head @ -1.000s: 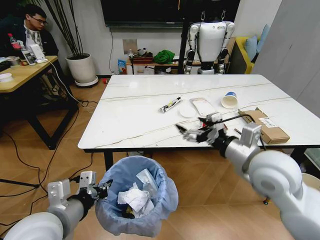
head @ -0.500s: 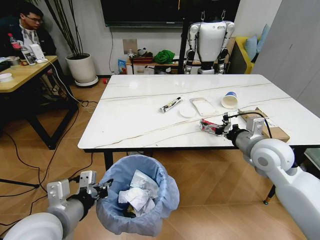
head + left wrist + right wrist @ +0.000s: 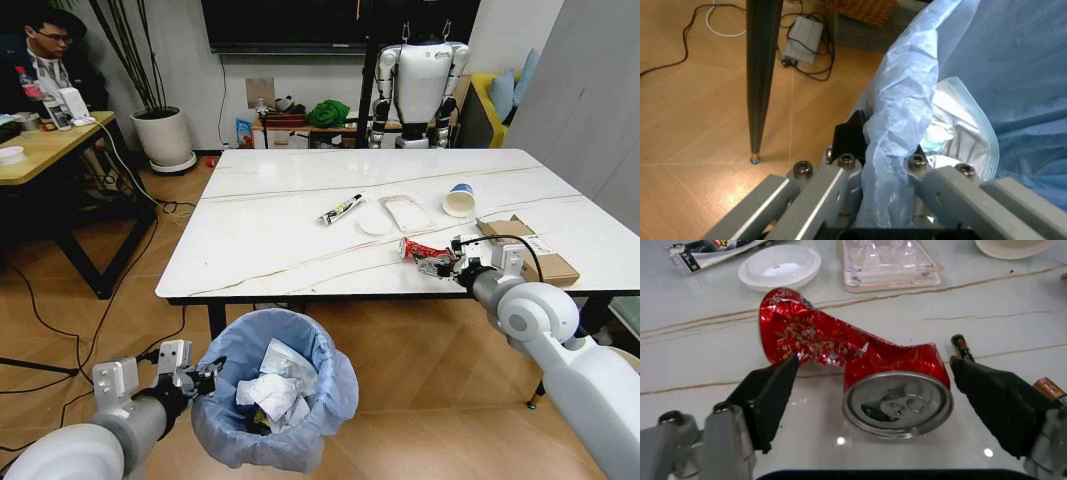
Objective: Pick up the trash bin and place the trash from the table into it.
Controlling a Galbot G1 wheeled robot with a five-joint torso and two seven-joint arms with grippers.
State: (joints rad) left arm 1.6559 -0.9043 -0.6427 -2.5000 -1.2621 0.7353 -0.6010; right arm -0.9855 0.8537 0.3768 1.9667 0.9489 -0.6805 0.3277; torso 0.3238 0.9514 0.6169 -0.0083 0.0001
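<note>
Right gripper (image 3: 880,405) jaws wide — straddling crushed can (image 3: 853,360).

The big white marble-look table (image 3: 290,215) takes up the middle of the head view. Lower left, in front of its near edge, sits the round trash bin with the crinkly light blue bag (image 3: 275,400), crumpled white paper (image 3: 268,392) inside it. The left gripper (image 3: 197,381) is at the bin's left rim, clamped on the bag edge. On the tabletop centre lies a small tube (image 3: 341,209), with a white blue-rimmed paper cup (image 3: 459,200) to its right and a flat brown cardboard box (image 3: 527,250) at the right edge. The crushed red can (image 3: 422,250) lies near the front edge, between the spread fingers of the right gripper (image 3: 444,265).
</note>
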